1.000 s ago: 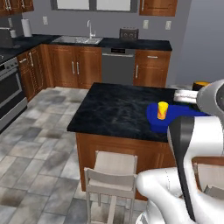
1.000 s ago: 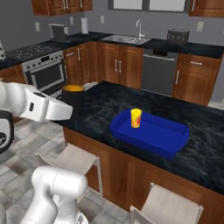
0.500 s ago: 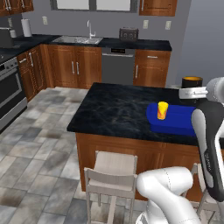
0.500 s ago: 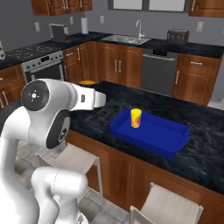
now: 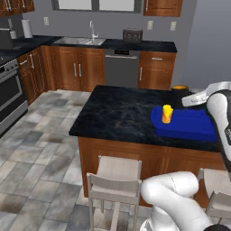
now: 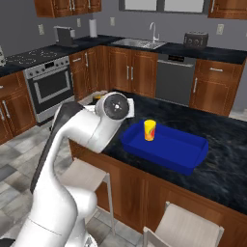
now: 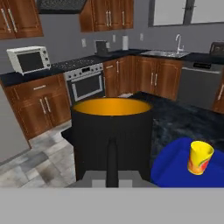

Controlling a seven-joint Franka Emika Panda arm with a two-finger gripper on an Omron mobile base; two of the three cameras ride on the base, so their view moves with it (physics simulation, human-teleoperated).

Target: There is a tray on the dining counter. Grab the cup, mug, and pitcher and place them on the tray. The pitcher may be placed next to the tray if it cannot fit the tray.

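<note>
My gripper (image 7: pixel 112 151) is shut on the handle of the black mug (image 7: pixel 111 135), whose orange-yellow inside faces up; the handle is between the two fingers. In the left base view the mug (image 5: pixel 179 88) hangs at the far right edge of the dining counter (image 5: pixel 117 113), just behind the blue tray (image 5: pixel 189 128). The yellow cup (image 5: pixel 167 113) stands upright in the tray's left end. From the right base view I see the cup (image 6: pixel 150 130) in the tray (image 6: pixel 166 152) and the mug's rim (image 6: pixel 99 96) peeking behind my arm. The pitcher is out of view.
Two stools (image 5: pixel 115 180) stand at the island's near side. Along the back wall runs the counter with sink (image 5: pixel 81 40) and toaster (image 5: pixel 132 34). A stove (image 6: pixel 48 84) stands to the left, with a microwave (image 7: pixel 28 59) further along.
My arm has swung round, its elbow sweeping across both base views, while the mug in my gripper shifted slightly nearer the tray. Cup and tray have not moved.
</note>
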